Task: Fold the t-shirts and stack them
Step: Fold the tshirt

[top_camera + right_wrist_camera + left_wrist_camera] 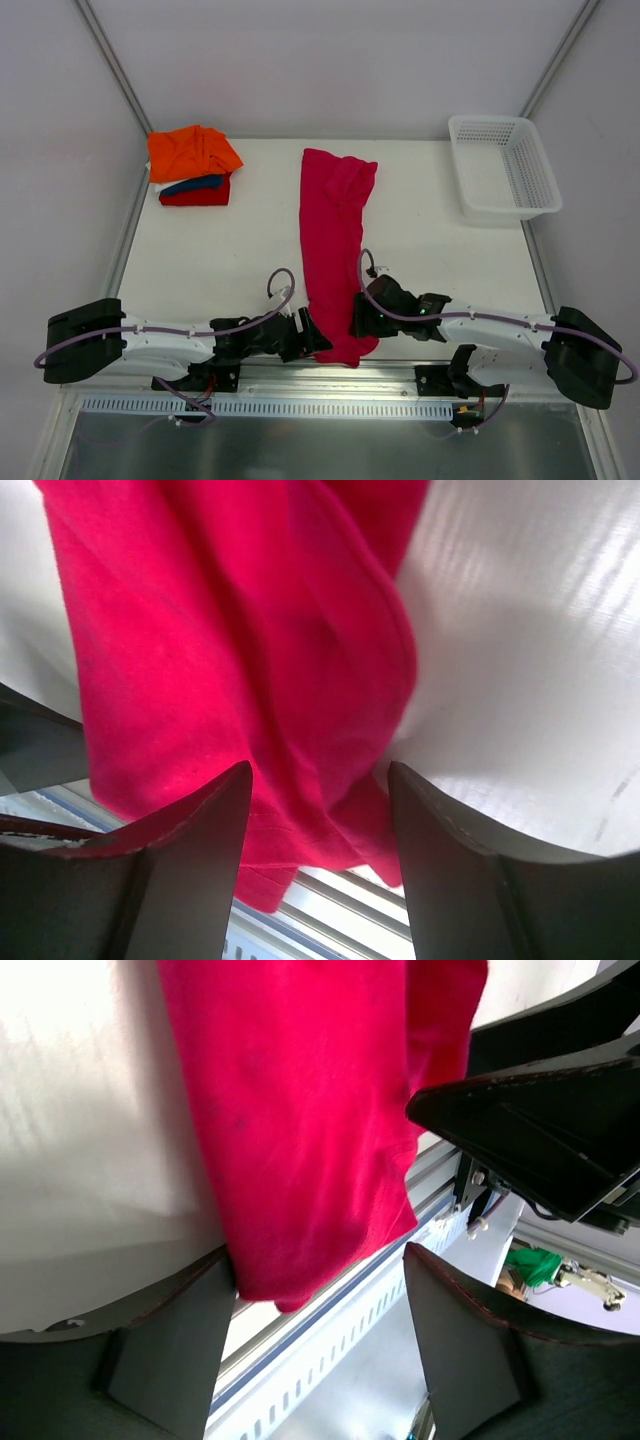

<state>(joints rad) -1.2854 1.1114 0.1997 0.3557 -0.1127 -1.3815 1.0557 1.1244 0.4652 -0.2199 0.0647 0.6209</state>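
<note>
A magenta-pink t-shirt lies as a long narrow strip down the middle of the white table, its near end hanging over the front edge. My left gripper is at the left side of that near end, open, with the shirt's corner between its fingers. On the right side my right gripper is also open, and the shirt's hem sits between its fingers. At the back left is a folded stack: an orange t-shirt over a dark blue one and a red one.
A white mesh basket stands at the back right corner. Metal frame rails run along the table's front edge and its sides. The right gripper's black body is close beside my left fingers.
</note>
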